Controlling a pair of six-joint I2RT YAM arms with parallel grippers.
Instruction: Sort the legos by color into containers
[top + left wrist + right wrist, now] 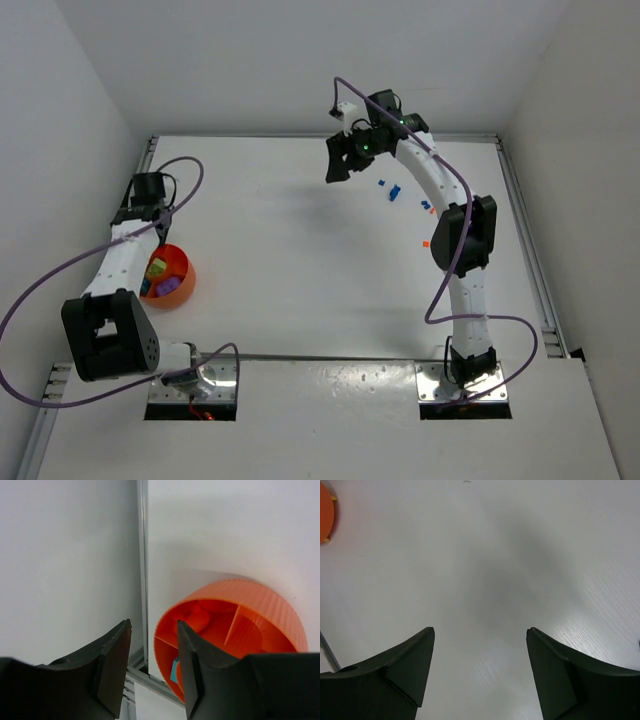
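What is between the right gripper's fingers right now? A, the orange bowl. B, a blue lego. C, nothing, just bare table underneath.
C: the right gripper stands open with only the white table showing in the gap, while the blue legos lie on the table beside that arm and the orange bowl sits over at the left side.

2 arms: L arm [118,262], R arm [462,235]. 2 grippers: L gripper [152,625], R gripper [480,630], 2 fingers [405,670] ea. 1 orange bowl [186,265]. Loose on table [290,260]: approx 3 blue bits [380,183], 3 orange bits [425,243]. Visible in bowl: 1 yellow lego [158,266], 1 purple lego [168,287], 1 cyan lego [175,670].
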